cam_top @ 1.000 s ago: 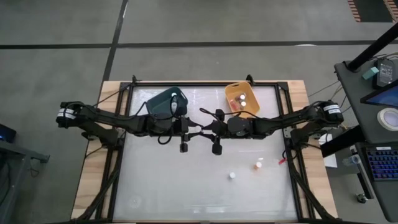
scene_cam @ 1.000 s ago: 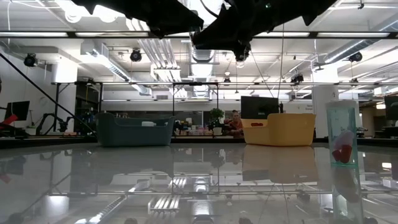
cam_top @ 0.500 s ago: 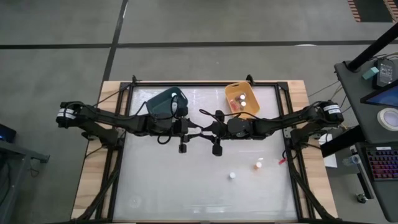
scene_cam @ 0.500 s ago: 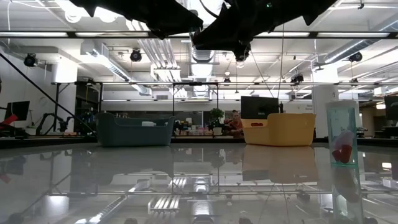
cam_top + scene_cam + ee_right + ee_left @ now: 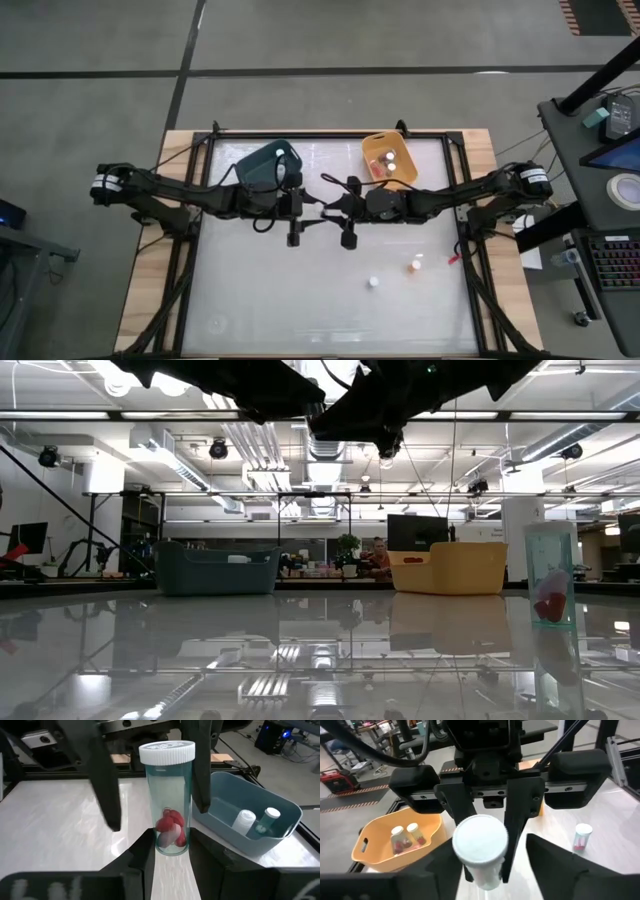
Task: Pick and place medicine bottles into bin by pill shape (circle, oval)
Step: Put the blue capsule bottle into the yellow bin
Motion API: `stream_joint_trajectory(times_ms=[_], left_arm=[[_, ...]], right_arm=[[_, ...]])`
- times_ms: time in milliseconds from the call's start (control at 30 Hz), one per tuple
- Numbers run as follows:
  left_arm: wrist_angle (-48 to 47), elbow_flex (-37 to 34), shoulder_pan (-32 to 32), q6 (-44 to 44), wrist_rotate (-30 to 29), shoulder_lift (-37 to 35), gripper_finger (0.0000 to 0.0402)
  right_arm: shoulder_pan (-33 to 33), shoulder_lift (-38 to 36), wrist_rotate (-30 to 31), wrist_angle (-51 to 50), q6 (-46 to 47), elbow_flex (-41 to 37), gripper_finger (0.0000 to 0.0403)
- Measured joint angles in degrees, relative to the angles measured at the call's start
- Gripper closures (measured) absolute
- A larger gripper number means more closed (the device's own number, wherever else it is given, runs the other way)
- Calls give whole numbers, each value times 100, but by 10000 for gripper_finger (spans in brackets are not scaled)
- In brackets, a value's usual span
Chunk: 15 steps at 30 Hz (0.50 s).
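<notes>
Bottle (image 5: pixel 167 800) between right tool (image 5: pixel 167 847) (upright).

Bright, even overhead lighting; ceiling lamps (image 5: pixel 219 450) mirrored as glare on glossy table (image 5: pixel 300 660); wrist-view foregrounds blurred.

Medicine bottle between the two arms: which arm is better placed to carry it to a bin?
Right. The right end effector is closed on the medicine bottle, while the left end effector stands open around it, one finger clearly apart from it.
</notes>
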Motion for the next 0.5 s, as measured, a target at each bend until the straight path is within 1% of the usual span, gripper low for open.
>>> stream_joint_trajectory(times_ms=[133,300,400,500], left_arm=[[-100,-4,-2,30,-374,-83,170],[-599,-9,-2,247,-636,-386,155],[-807,-13,-2,240,-940,-573,155],[-960,-20,0,237,-1144,-696,155]], right_arm=[[-4,-12,7,-108,117,0,305],[-94,-132,4,-614,601,8,305],[-253,-213,134,-1580,1041,223,305],[-489,-247,232,-2822,1485,617,305]])
